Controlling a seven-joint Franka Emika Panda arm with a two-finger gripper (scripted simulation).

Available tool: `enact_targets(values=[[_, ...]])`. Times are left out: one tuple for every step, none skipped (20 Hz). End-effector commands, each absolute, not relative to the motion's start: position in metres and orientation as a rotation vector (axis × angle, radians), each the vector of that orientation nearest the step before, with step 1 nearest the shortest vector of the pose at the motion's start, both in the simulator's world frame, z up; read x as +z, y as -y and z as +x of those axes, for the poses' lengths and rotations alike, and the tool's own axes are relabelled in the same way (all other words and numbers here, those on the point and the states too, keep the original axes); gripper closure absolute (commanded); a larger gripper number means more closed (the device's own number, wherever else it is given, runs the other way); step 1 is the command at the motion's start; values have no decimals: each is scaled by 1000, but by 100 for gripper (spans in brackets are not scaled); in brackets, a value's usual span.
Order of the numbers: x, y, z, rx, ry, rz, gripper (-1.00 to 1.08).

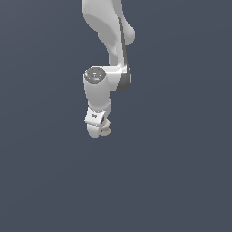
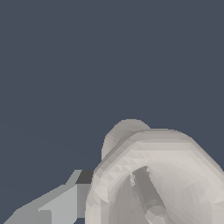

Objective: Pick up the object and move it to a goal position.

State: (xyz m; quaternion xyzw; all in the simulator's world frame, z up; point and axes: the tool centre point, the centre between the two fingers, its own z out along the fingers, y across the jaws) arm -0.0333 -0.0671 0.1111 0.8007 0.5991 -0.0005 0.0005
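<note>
In the exterior view we see the white arm (image 1: 108, 54) reaching down from the top edge of the picture, bent at a joint with a dark round cap, and ending in the gripper (image 1: 100, 130) low in the middle of the frame. Everything around it is a plain dark blue-grey surface, and we cannot make out where the bench begins. An off-white rounded piece, the object (image 1: 105, 131), sits right at the gripper's tip, on the side toward the exterior view's right, touching it.

In the wrist view the object (image 2: 162, 179) fills much of the picture, very close to the camera: we see its flared rim, its hollow inside, and a rounded part behind the rim. A grey finger (image 2: 61, 203) lies just beside the rim. The gripper appears to be closed on the object, though we see only one finger clearly.
</note>
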Motion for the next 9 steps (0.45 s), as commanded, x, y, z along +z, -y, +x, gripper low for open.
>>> enact_targets(values=[[117,75,-42,-1,-1883,2514,108],[118,78,-45,-1,-1883,2514,108],[120,80,-47,-1,-1883,2514,108],[121,82,-49,-1,-1883,2514,108],[122,84,-51,0,-1883,2514,108],[123,85,-52,0,-1883,2514,108],[124,86,-53,0,-1883,2514,108],[124,87,-53,0,-1883,2514,108],[124,87,-53,0,-1883,2514,108]])
